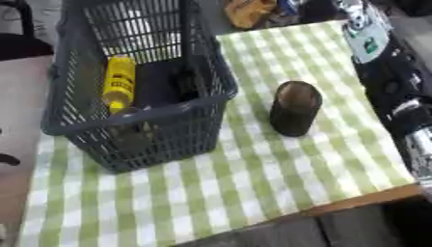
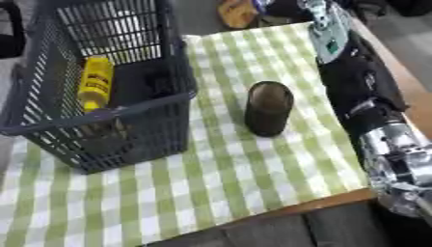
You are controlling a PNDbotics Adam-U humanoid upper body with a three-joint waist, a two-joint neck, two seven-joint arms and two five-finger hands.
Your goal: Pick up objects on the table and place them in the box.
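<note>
**On the checked cloth: basket loaded, one cup left outside**

Across the table (image 1: 371,197), green-and-white checked cloth (image 1: 253,183) spread flat, wooden edge showing at near right. On the cloth's left half, dark grey mesh basket (image 1: 182,108) standing upright, serving as the box. Down the right side of both views, right arm (image 2: 358,91), black with a silver joint low down, lying along the cloth's right edge; right hand only partly in view at the top edge, so cannot tell whether clenched or released. Left hand outside both views. Just right of the basket, apart from it, dark brown cup (image 2: 268,108) standing upright on the cloth, mouth up, touched by nothing. Inside the basket, yellow bottle (image 1: 119,82) lying lengthwise against the left wall; beside it a dark item, too murky to identify. At the basket's near wall, another dull brownish shape, blurred. Beyond the cloth's far edge, orange-yellow clutter (image 1: 249,10), unclear.
</note>
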